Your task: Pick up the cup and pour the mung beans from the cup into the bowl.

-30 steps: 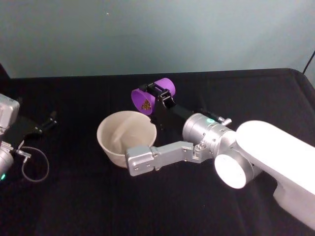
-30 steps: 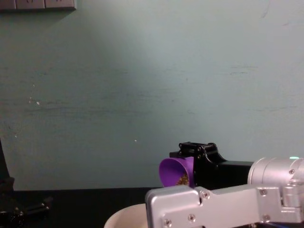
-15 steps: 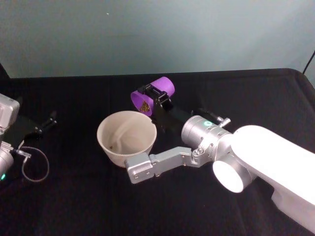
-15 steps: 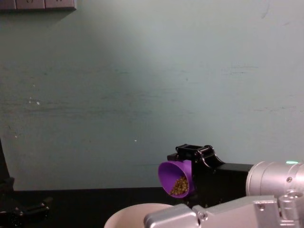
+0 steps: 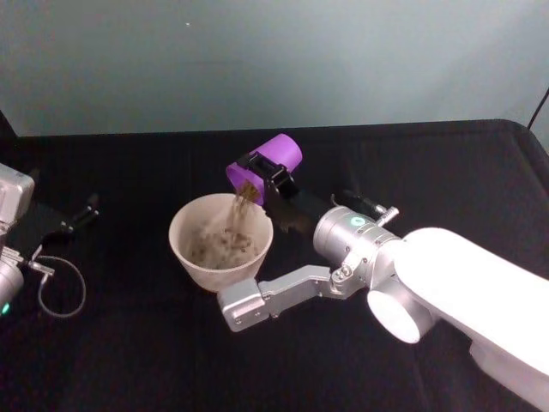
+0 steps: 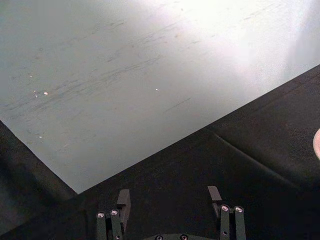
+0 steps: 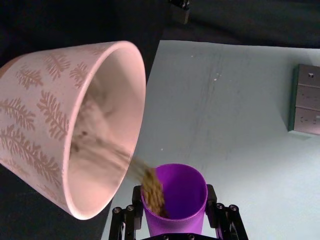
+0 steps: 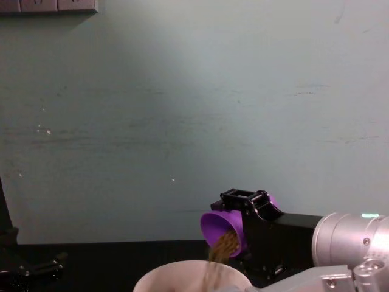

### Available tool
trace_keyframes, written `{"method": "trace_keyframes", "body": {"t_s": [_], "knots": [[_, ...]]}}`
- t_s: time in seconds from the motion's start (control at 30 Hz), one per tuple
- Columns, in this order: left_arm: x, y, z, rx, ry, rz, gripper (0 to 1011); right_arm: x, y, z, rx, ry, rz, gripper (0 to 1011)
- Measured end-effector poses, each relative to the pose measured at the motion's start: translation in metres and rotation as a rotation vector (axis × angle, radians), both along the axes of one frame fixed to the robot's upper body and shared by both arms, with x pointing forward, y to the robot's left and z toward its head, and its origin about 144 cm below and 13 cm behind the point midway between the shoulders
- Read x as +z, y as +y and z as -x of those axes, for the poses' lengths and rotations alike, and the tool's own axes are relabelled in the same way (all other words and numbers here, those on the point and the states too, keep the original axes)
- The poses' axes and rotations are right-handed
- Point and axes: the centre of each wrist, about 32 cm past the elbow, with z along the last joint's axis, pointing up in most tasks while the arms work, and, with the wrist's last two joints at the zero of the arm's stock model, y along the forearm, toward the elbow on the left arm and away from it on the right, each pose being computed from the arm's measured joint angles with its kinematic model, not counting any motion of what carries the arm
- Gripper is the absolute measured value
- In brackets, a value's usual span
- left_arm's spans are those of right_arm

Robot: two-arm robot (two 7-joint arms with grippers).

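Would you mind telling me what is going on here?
The right gripper holds the purple cup tipped over the white bowl, and mung beans are streaming from its mouth into the bowl, where some have gathered. The left gripper sits open off to the left, idle.

White-shelled right arm (image 5: 463,283), silver joints (image 5: 347,236) (small green light (image 5: 353,221)), black right gripper (image 5: 264,174).
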Motion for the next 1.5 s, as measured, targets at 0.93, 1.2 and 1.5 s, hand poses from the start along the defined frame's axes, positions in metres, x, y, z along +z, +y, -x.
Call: {"method": "trace_keyframes", "body": {"t_s": [0.93,1.2,1.5], "knots": [[0.0,0.0,0.0,0.0,0.0,0.0,1000,-0.009,0.001,0.002,0.026,-0.149,0.139,732],[0.0,0.0,0.0,0.0,0.0,0.0,1000,-0.013,0.002,0.003,0.04,-0.219,0.206,732],[0.0,0.0,0.0,0.0,0.0,0.0,1000,-0.009,-0.001,0.001,0.026,-0.19,0.153,732]]}}
